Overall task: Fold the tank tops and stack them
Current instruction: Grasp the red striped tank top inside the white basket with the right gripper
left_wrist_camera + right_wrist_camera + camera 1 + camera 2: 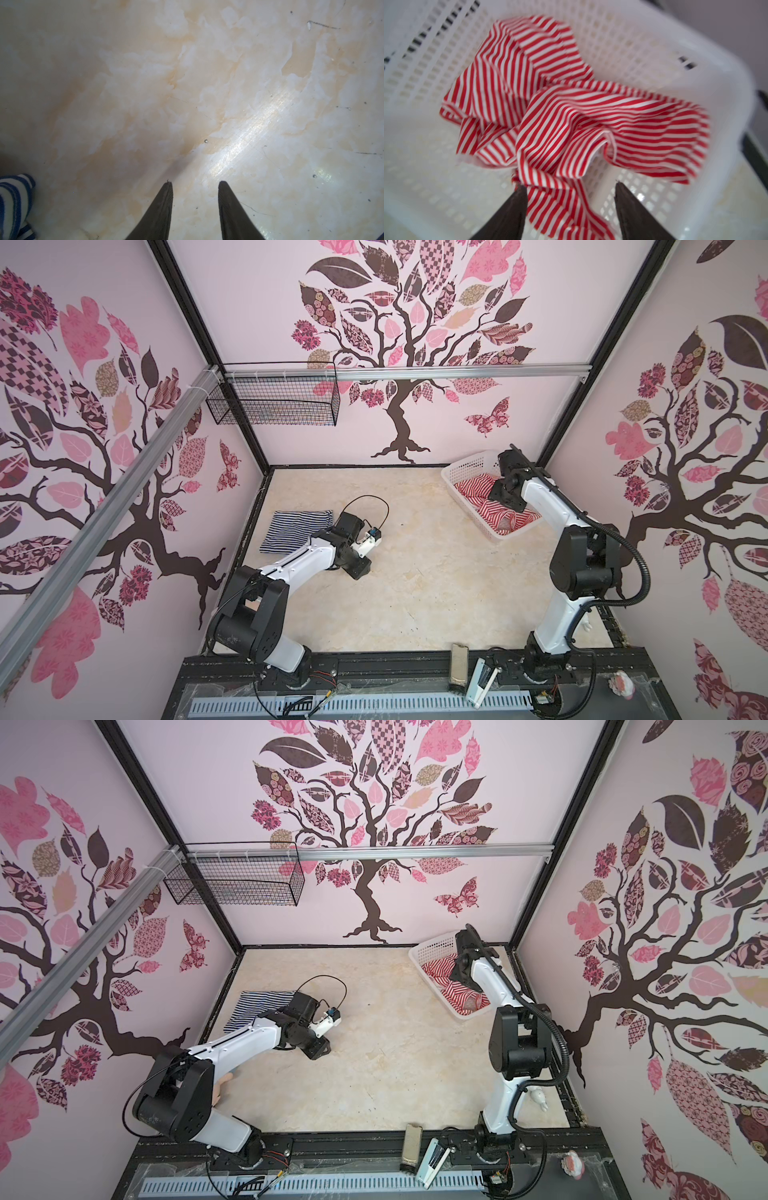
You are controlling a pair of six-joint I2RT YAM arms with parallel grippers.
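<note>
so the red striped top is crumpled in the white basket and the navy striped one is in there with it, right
Not quite. The navy striped top lies folded on the table, outside the white basket, as both top views show. The red striped top is indeed crumpled in the basket.

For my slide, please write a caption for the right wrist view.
Open right tool over crumpled red-striped tank top in white basket.

White perforated basket (469, 466) on table (415, 593), far right; black wire basket (274, 406) on rail (415, 372)
</note>
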